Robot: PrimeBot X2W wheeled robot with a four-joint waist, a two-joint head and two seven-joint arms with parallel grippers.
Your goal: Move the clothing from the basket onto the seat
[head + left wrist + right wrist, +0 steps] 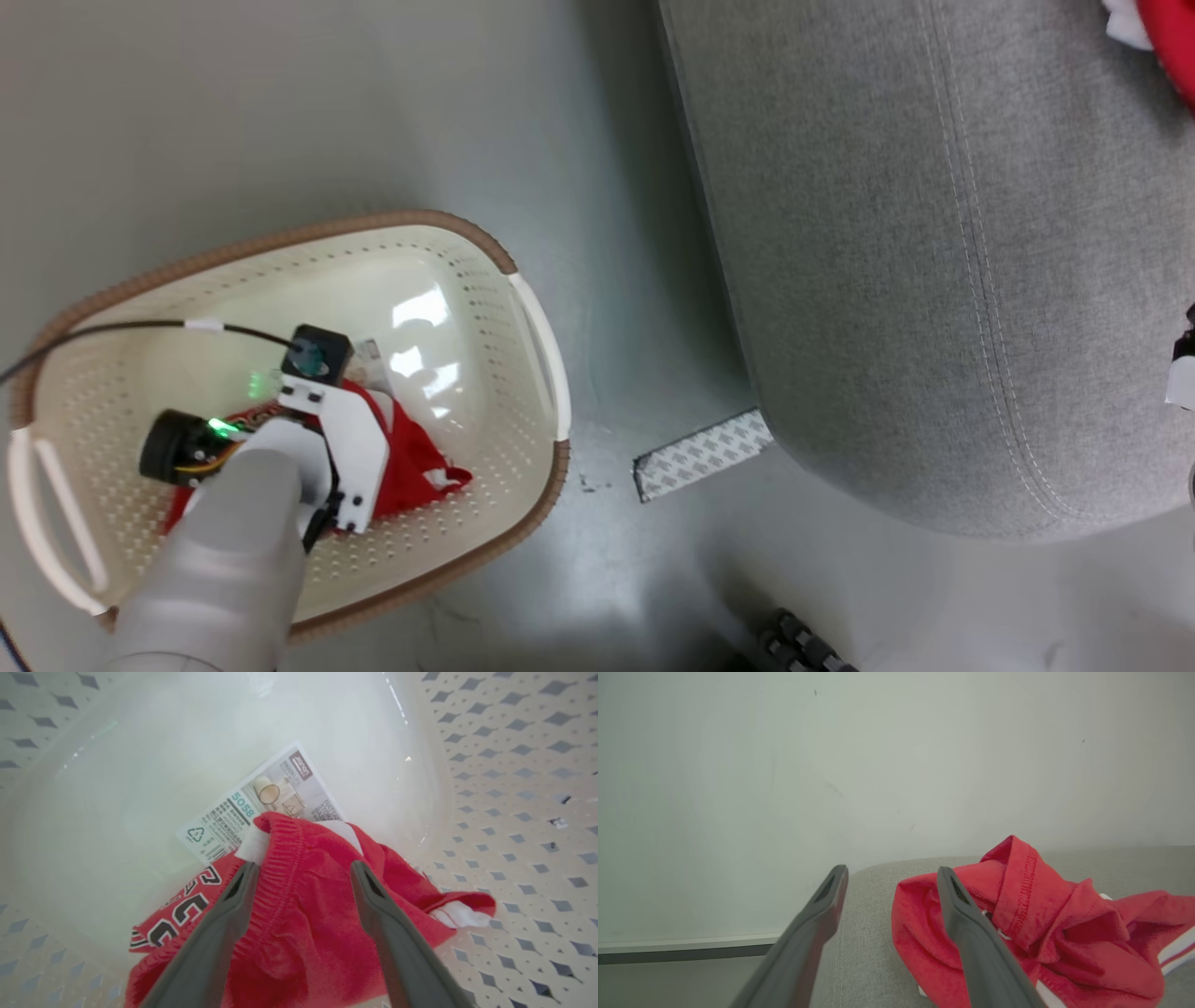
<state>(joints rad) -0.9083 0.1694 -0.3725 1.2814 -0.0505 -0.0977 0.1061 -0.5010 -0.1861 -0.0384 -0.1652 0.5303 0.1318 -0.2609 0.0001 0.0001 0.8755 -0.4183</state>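
The cream basket (448, 224) stands on the floor at lower left, its holed wall (514, 788) close around my left wrist. A red garment (420, 467) with black-and-white lettering lies on the basket's bottom. My left gripper (303, 868) is down inside, open, its two fingers straddling a raised fold of that red fabric (317, 914). The grey seat (887, 233) fills the right side. A second red garment (1041, 914) with white stripes lies crumpled on the seat (878, 952); its edge shows at the top right corner (1172, 37). My right gripper (889, 872) hovers open just left of it, holding nothing.
A printed product label (261, 798) is stuck to the basket bottom beside the fabric. A patterned tape strip (702, 455) lies on the grey floor between basket and seat. A black ribbed hose (803, 644) sits at the bottom edge. A pale wall (878, 765) rises behind the seat.
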